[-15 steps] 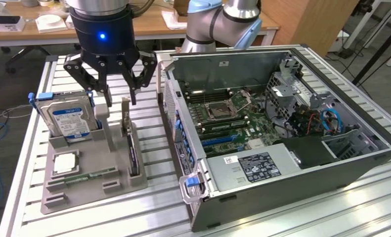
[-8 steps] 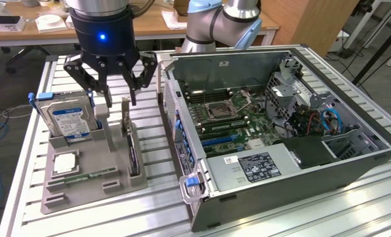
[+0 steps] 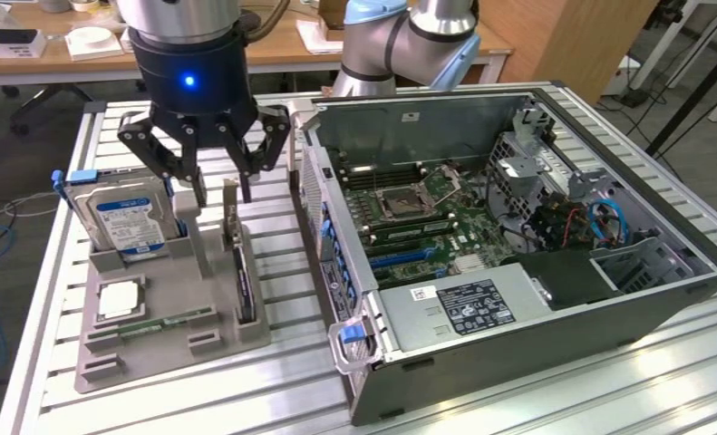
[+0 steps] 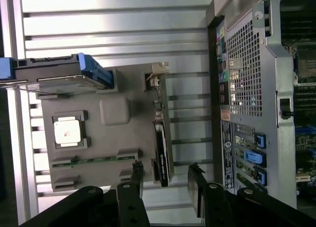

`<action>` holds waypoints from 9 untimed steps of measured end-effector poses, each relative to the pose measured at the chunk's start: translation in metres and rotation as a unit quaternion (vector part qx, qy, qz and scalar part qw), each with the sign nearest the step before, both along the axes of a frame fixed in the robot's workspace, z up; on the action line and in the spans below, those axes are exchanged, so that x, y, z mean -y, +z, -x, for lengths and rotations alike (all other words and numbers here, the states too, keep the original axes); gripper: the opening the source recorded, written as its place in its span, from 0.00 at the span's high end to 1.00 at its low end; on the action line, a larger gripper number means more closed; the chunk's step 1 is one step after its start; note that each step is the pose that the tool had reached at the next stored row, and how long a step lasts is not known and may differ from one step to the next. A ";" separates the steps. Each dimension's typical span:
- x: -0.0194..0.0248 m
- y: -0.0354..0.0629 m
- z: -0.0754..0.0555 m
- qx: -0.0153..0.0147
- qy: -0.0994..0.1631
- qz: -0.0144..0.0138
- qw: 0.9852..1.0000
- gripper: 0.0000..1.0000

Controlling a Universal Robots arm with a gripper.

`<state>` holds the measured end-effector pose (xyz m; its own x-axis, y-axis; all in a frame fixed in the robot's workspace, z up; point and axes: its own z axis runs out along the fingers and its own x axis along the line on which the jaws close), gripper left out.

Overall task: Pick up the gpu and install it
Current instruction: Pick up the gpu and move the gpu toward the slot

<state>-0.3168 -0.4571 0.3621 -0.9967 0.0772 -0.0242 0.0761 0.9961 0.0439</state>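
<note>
My gripper [image 3: 223, 184] hangs with jaws wide and empty over the gpu [image 3: 242, 272], which stands on edge in the grey holder [image 3: 152, 340], a strip of table [image 3: 288, 385] between it and the computer case [image 3: 552, 308].

No word, brand or number can be read anywhere. Inside the computer case [image 3: 539, 353], the power supply carries a black label [image 3: 469, 305] with rows of white print and small symbols, too fine to make out, and just beside it sits a small white sticker [image 3: 420, 294] with dark lines. On the outside of the case's back panel are pale stickers [image 4: 225, 124] with illegible print. Beside the case, the hard drive [image 3: 92, 204] bears a blue-and-white label [image 3: 129, 222] whose writing cannot be read. The gpu [image 4: 161, 155] near it shows faint pale marks, also unreadable.
</note>
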 end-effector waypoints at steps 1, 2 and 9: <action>0.0013 -0.0011 0.000 0.000 0.000 0.000 1.000 0.51; 0.0023 -0.0024 0.000 0.000 0.000 0.000 1.000 0.51; 0.0035 -0.0081 -0.001 0.000 0.000 0.000 1.000 0.51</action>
<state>-0.3155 -0.4606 0.3541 -0.9967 0.0769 -0.0242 0.0758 0.9962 0.0437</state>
